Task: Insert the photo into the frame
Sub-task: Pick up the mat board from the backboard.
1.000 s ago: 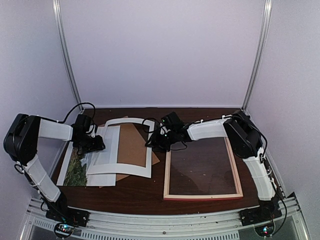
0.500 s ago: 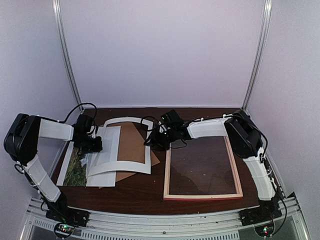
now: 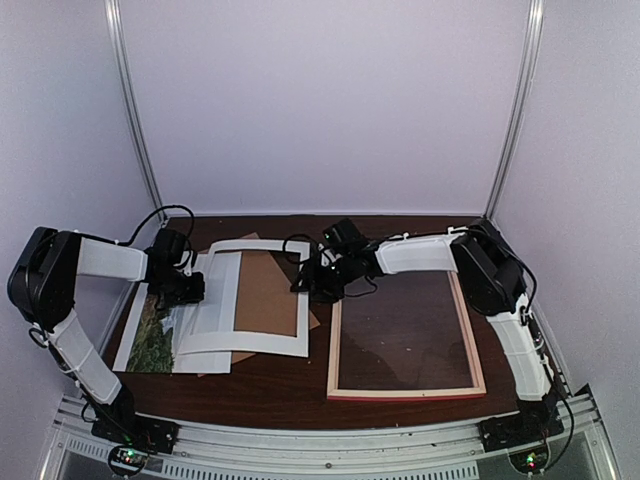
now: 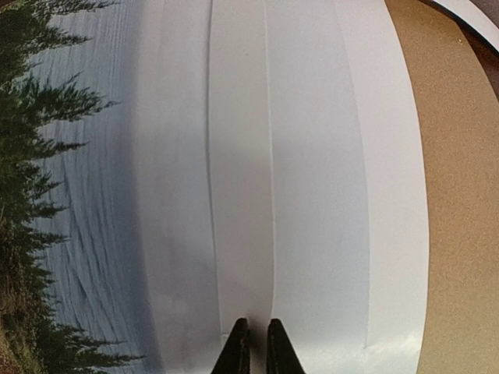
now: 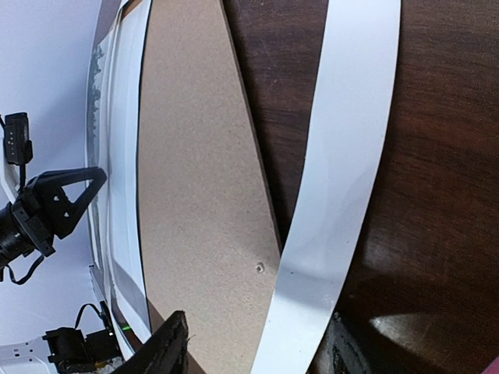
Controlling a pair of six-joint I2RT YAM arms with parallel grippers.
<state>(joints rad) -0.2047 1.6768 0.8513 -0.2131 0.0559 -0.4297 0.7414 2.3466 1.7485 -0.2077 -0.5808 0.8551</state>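
Observation:
The photo (image 3: pixel 150 338) lies face up at the left of the table, its right part under a white mat (image 3: pixel 270 343). In the left wrist view its trees and water (image 4: pixel 62 195) fill the left side. The frame (image 3: pixel 405 392) lies flat on the right, pale side up, with nothing inside it. My left gripper (image 3: pixel 183 290) points down at the mat's left border, its jaws (image 4: pixel 253 354) shut tip to tip on the white sheet. Whether it pinches an edge I cannot tell. My right gripper (image 3: pixel 312 282) is open, its fingers (image 5: pixel 168 343) astride the mat's right border (image 5: pixel 343 156).
A brown backing board (image 3: pixel 265 290) lies under the mat and shows through its window (image 5: pixel 195 171). Side walls and metal posts stand close on both sides. Dark tabletop (image 3: pixel 280 385) lies in front of the sheets.
The mat, raised and bowed before, has dropped lower at its right side. My right jaws have widened off it. My left jaws have closed on the left white border.

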